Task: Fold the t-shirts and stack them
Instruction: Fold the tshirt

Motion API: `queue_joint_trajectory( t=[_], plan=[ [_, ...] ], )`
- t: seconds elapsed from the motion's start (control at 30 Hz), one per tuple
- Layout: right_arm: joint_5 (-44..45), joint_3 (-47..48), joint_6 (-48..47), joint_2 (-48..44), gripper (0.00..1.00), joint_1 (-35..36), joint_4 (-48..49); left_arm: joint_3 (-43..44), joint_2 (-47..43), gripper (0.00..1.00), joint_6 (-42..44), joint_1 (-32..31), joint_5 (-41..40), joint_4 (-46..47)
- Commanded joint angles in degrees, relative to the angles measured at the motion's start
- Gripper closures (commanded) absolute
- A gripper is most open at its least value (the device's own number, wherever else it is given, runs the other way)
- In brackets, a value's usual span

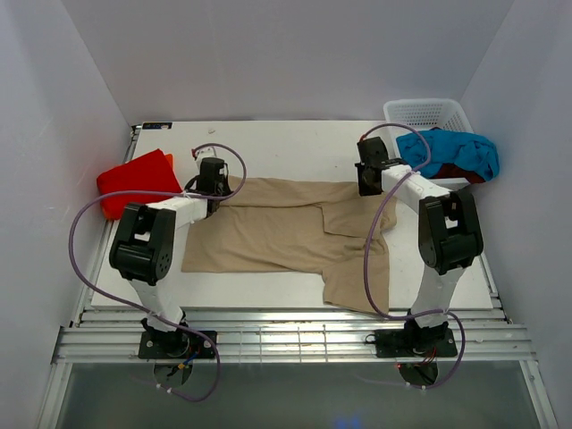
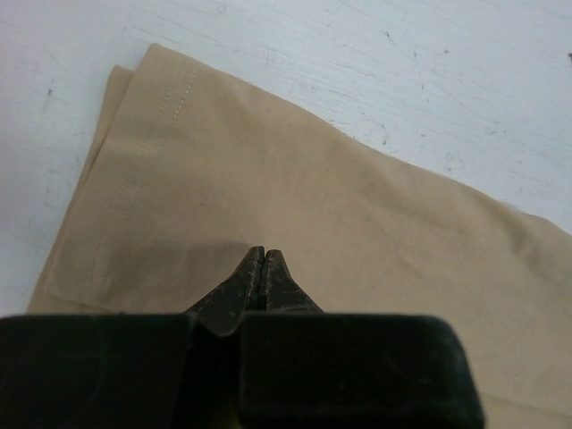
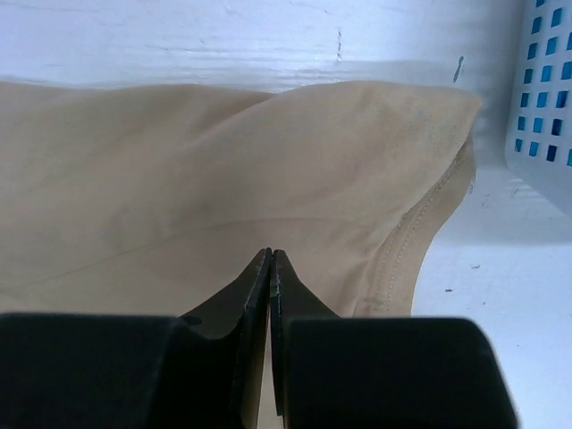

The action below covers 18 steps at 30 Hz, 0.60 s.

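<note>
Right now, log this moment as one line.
tan t-shirt on table | left gripper shut over left end | right gripper shut over right end | red t-shirt folded

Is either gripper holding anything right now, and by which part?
Cannot tell. The left gripper and right gripper are shut at the far edge of the tan shirt, one by each corner, but no pinched cloth shows.

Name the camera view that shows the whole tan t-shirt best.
Top external: the tan t-shirt lies partly folded, most of its outline visible. Left wrist shows only a stitched corner; right wrist only a hemmed edge near the white basket.
</note>
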Motion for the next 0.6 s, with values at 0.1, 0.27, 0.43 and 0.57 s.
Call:
queue_joint_trajectory(
  t=[0.1,0.27,0.43,0.57],
  plan=[
    [0.2,5.2,-2.1,4.5,0.92,-2.7,4.1,6.0,3.5,1.00,1.0,1.5,0.1,-0.2],
    [0.5,7.3,-2.3,9.7,0.92,-3.6,3.8,7.7,6.8,1.00,-0.5,3.1,1.6,-3.8],
    [1.1,9.4,-2.5,13.8,0.92,-4.1,2.8,7.0,8.5,1.00,-1.4,4.8,2.5,-4.9],
    [2.3,10.6,-2.1,16.3,0.92,-4.8,0.4,6.8,10.0,1.00,-2.7,6.7,3.7,-7.7]
  ],
)
